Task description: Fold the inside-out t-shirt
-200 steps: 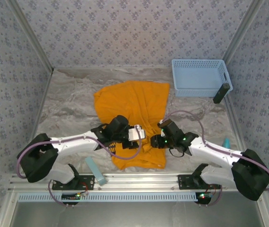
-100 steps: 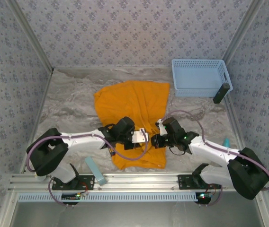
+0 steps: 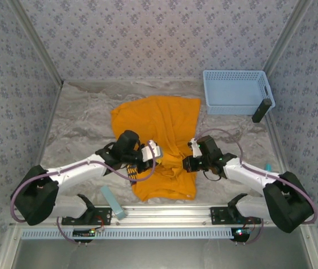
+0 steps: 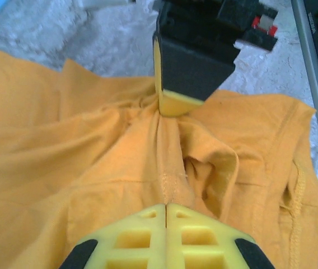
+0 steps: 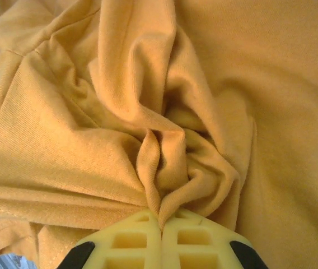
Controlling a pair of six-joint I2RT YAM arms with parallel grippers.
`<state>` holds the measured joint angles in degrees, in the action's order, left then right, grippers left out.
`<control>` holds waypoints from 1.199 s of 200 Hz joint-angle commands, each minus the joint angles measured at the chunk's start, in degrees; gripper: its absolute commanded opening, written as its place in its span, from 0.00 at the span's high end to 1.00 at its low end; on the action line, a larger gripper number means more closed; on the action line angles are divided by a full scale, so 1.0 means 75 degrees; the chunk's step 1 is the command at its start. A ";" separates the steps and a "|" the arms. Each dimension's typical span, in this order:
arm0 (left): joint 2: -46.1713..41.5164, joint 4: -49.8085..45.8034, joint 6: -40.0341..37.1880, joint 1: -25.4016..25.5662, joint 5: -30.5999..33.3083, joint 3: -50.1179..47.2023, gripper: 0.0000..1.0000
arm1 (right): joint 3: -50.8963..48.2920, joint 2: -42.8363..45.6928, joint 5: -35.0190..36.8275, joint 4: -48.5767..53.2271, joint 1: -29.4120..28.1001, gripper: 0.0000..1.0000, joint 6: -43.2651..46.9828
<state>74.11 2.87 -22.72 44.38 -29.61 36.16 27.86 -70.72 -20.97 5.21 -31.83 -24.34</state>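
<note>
The inside-out t-shirt (image 3: 162,126) lies rumpled, orange-yellow, in the middle of the table. My left gripper (image 3: 158,154) sits at its left-centre, and in the left wrist view the left gripper (image 4: 165,206) is shut on a raised seam ridge of the t-shirt (image 4: 92,151). My right gripper (image 3: 185,164) faces it from the right. Its dark body with yellow tip also appears as the right gripper (image 4: 173,103) across that ridge. Up close, the right gripper (image 5: 160,216) is shut on a bunched pinch of the t-shirt (image 5: 164,151).
A light blue basket (image 3: 236,91) stands at the back right, with a black object (image 3: 261,110) leaning at its corner. A pale blue item (image 3: 113,202) lies near the front rail on the left. A teal piece (image 3: 267,168) sits at the right edge. The table cover (image 3: 80,120) is crinkled.
Both grippers closed on the shirt's cloth. The left gripper then drew back to the left and slightly away from the front, pulling a ridge of fabric; the right gripper shifted little.
</note>
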 commanded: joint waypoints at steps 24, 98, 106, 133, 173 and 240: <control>0.0170 0.0630 0.0768 -0.0105 -0.0606 -0.0159 1.00 | 0.0270 0.0476 -0.0050 0.0256 -0.0533 0.64 0.1739; -0.0416 0.0999 0.2531 -0.0409 -0.1096 -0.0198 1.00 | -0.1482 0.2494 0.2802 -0.3217 -0.2647 0.46 0.6610; -0.0446 0.1081 0.2671 -0.0399 -0.1249 -0.0213 1.00 | -0.1366 0.2234 0.2796 -0.3363 -0.2732 0.45 0.7005; -0.0482 0.1219 0.3130 -0.0403 -0.1446 -0.0171 1.00 | -0.0911 0.1105 0.3291 -0.4233 -0.3142 0.41 0.7679; -0.0449 0.1454 0.3450 -0.0403 -0.1673 -0.0229 1.00 | -0.0652 0.0074 0.4384 -0.5722 -0.3284 0.46 0.7752; -0.0171 0.1410 0.3977 -0.0829 -0.1644 -0.0342 1.00 | -0.0895 0.0966 0.3576 -0.5317 -0.3372 0.53 0.8232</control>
<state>72.07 12.03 4.78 39.83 -40.10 34.65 21.71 -68.51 8.56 -34.92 -56.66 34.59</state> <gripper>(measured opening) 0.060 0.481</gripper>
